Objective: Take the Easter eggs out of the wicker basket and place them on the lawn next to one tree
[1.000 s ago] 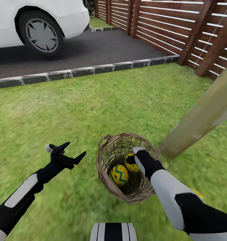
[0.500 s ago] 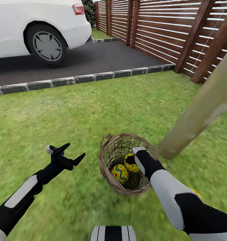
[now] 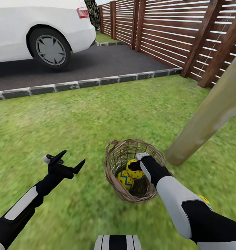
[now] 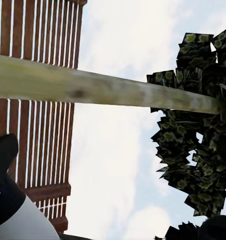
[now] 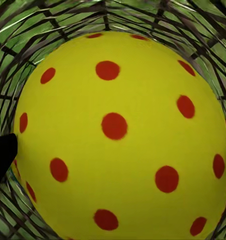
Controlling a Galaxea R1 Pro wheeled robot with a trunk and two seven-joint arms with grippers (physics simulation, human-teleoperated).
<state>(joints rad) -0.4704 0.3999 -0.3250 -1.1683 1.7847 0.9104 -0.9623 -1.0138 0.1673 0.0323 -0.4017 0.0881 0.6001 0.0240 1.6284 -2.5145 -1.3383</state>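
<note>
The wicker basket (image 3: 112, 163) stands on the lawn (image 3: 97, 118) just left of the tree's leaning pale trunk (image 3: 208, 114). My right gripper (image 3: 133, 169) reaches into the basket and is shut on a yellow red-dotted Easter egg (image 3: 135, 172), which looms large between the dark fingertips (image 5: 0, 155) in the right wrist view. A second egg (image 3: 124, 180) with a blue zigzag lies under it in the basket. A third egg (image 3: 205, 200) peeks out from behind my right forearm on the grass. My left gripper (image 3: 64, 163) hangs open and empty left of the basket.
A dark driveway (image 3: 97, 62) with a stone kerb (image 3: 79, 84) and a white car (image 3: 38, 24) lies ahead. The brown slatted fence (image 3: 173, 31) runs along the right. In the left wrist view, trunk (image 4: 93, 87), fence (image 4: 38, 100) and leafy crown (image 4: 192, 125) stand against sky.
The whole view has shifted, so the camera moved. My left arm has drifted a little left. The dotted egg now sits slightly higher over the zigzag egg.
</note>
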